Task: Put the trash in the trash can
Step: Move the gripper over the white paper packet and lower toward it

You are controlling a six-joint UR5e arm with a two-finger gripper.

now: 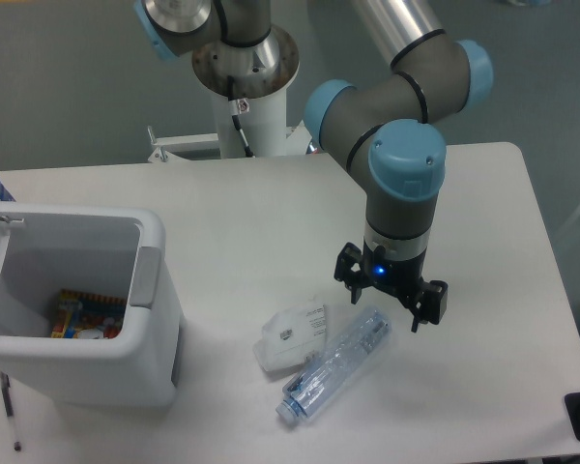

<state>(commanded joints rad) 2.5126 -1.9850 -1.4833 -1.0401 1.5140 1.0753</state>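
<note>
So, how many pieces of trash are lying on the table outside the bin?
2: the clear bottle lies below the gripper, and the white packet lies touching its left side. Colourful wrappers are already inside the bin.

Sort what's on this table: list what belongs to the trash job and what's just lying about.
Part of the job:
- clear water bottle, lying on the table
- flat white packet, beside the bottle
- white trash can
- gripper, open above the bottle's end

Just lying about:
- colourful wrappers, already inside the can
- thin dark pen-like object at the table's front left edge
</note>
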